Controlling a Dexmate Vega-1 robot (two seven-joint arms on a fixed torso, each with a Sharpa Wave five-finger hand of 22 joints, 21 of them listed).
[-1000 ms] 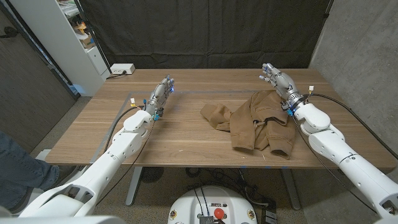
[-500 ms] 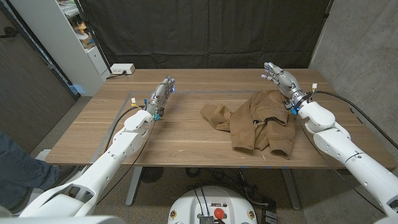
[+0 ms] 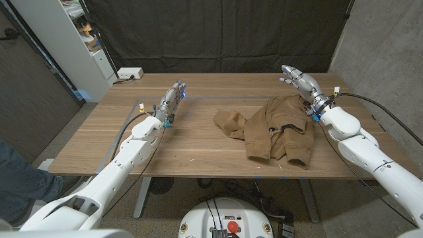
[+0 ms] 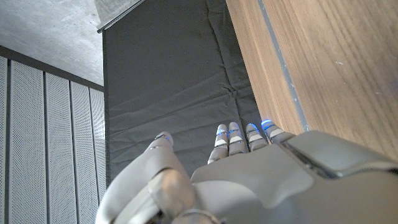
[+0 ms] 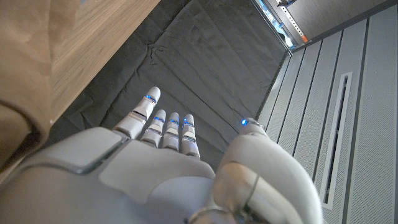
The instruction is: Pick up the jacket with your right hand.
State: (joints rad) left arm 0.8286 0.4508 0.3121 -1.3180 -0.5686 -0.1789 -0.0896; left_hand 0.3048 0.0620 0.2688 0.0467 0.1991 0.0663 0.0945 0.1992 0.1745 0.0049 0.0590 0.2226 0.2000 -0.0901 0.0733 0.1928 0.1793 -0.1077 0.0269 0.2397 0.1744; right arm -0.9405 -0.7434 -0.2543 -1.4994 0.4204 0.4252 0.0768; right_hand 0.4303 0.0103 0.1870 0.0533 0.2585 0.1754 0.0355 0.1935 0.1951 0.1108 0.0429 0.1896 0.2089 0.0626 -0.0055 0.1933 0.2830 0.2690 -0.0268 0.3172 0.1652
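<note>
A brown jacket [image 3: 272, 127] lies crumpled on the right half of the wooden table [image 3: 192, 149], one sleeve trailing toward the middle. My right hand [image 3: 299, 82] hovers just beyond the jacket's far right edge, fingers stretched out and apart, holding nothing. In the right wrist view the same hand [image 5: 165, 168] points past the table edge at the dark curtain, with a fold of the jacket [image 5: 15, 127] beside it. My left hand [image 3: 172, 99] stays over the table's left part, fingers straight, empty; the left wrist view shows this hand [image 4: 249, 168] above the table.
A dark curtain [image 3: 218, 33] hangs behind the table. A white power strip [image 3: 129, 73] sits at the far left corner. A white shelf [image 3: 73, 39] stands at the left, and a person's leg [image 3: 16, 175] shows at the picture's left edge.
My right hand and forearm have shifted slightly to the right and farther back along the jacket's far edge. The left arm and the jacket have not moved.
</note>
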